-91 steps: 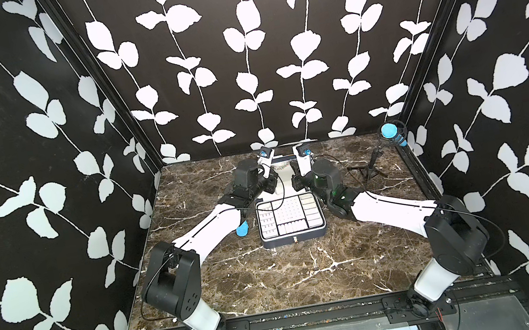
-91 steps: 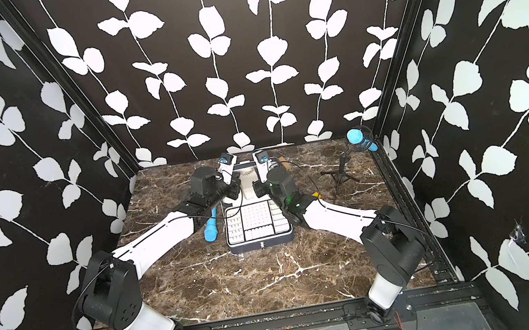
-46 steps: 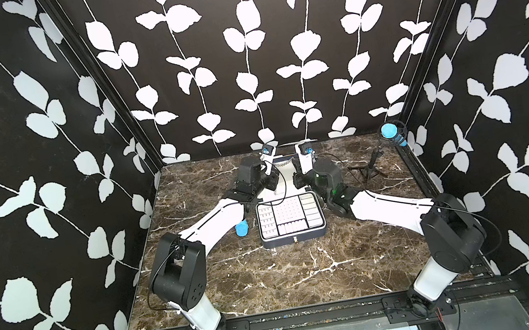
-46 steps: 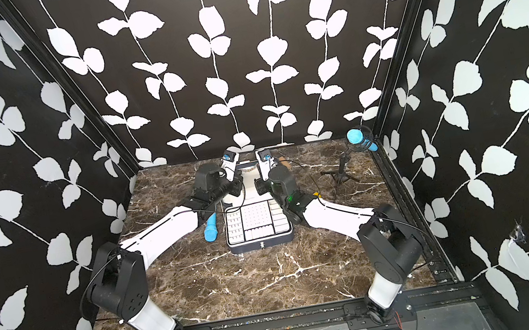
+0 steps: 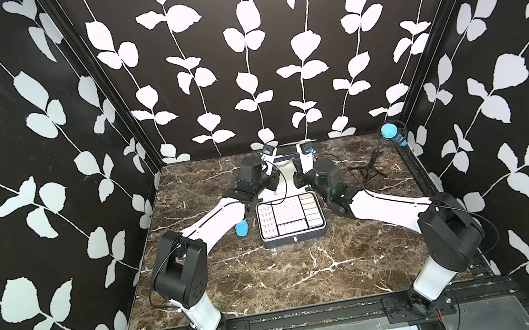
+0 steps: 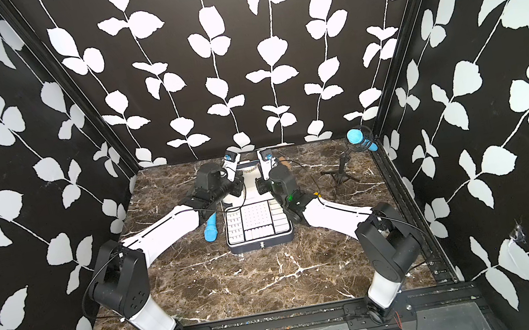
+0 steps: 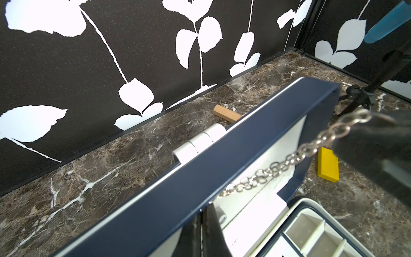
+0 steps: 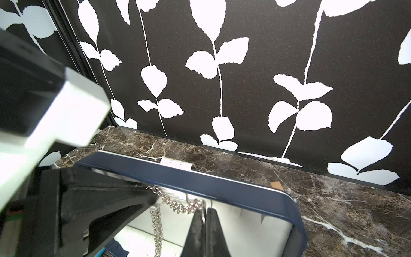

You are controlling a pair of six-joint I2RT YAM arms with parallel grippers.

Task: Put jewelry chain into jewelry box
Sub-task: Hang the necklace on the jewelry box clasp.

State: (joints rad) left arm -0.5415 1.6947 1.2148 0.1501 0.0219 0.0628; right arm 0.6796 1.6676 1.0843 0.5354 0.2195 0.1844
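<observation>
Jewelry chain [image 8: 178,205]: one, thin silvery round links, strung slack between both grippers before the raised lid's [image 7: 200,184] white lining, near its top edge, loose tail hanging under the left grip. Left gripper [image 8: 149,197] and right gripper [image 8: 205,211]: black tapered fingers, each pinched tight on the chain. Jewelry box [image 5: 314,233]: one, navy, rounded corners, small metal clasp [image 5: 295,239], white tray [image 5: 311,216] of ribbed slots around a dotted square. One yellow block [image 7: 328,164], one wooden block [image 7: 226,114], on brown white-veined marble [image 5: 275,280].
</observation>
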